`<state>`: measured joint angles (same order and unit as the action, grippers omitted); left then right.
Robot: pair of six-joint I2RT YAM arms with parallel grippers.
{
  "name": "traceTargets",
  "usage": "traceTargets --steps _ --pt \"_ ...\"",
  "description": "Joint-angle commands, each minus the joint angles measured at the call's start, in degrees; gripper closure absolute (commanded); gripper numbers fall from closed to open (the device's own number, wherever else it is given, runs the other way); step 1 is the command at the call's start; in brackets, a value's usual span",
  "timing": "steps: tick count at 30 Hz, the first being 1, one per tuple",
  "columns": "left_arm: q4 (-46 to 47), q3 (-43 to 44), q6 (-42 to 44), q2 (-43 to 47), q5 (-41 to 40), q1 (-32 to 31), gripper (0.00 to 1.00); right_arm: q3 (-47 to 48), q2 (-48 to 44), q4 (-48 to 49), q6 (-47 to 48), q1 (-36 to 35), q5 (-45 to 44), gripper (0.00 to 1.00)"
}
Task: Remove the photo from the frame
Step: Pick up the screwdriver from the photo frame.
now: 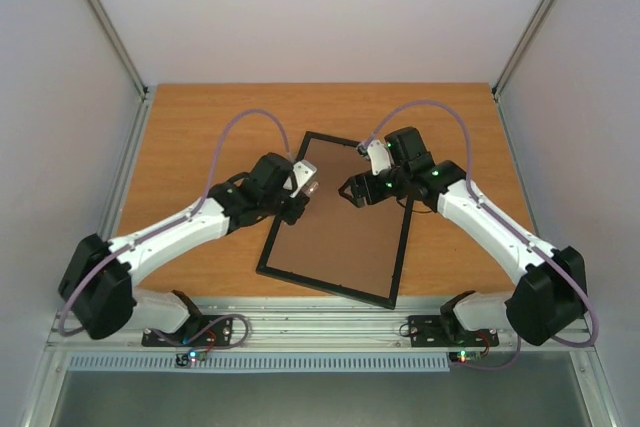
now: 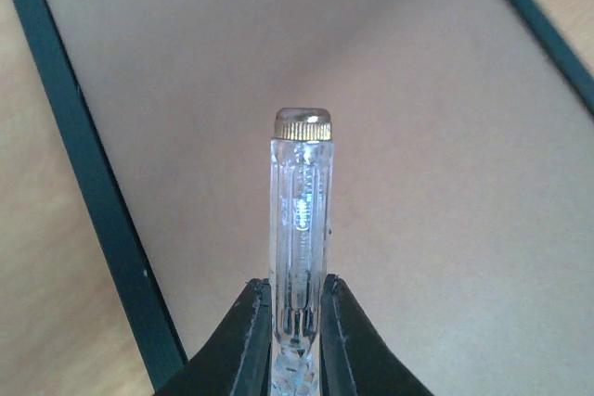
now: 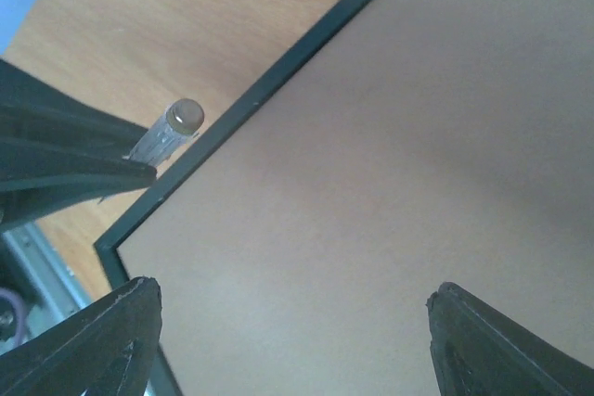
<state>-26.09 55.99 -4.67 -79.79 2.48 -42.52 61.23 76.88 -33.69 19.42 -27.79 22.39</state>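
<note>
Over thin black rectangular frame (image 1: 335, 227), left gripper (image 2: 297, 294) clamped clear brass-capped plastic tool (image 2: 300, 210); right gripper (image 3: 292, 299) fingers stood apart; probably best levering brown backing (image 2: 418, 136) gently.

Frame (image 1: 335, 222) on table (image 1: 200, 127), back up; tool (image 2: 300, 229) seemingly over its left edge
</note>
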Motion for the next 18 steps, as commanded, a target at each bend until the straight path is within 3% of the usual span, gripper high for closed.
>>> traceTargets --steps 1,4,7,9,12,18 --pt "13.0 -4.9 13.7 5.9 4.8 -0.3 0.98 1.6 -3.5 -4.3 4.3 0.3 5.2 0.21" --pt "16.9 -7.4 21.5 8.6 9.1 -0.3 0.99 3.8 -3.6 -6.0 6.2 0.4 8.0 0.21" --pt "18.2 -8.7 30.0 10.5 13.2 -0.3 0.99 4.4 -3.6 -5.5 7.0 0.3 12.1 0.02" --pt "17.4 -8.4 33.8 10.8 14.4 -0.3 0.99 4.4 -3.3 -4.4 7.4 0.3 14.8 0.01" --pt "15.2 -7.2 38.5 10.2 15.9 -0.4 0.99 5.0 -2.1 -3.8 8.4 0.3 18.0 0.04" --pt "13.6 -6.8 44.0 10.4 20.9 -0.4 0.99 8.2 2.4 -7.4 11.7 -1.2 23.2 0.21"
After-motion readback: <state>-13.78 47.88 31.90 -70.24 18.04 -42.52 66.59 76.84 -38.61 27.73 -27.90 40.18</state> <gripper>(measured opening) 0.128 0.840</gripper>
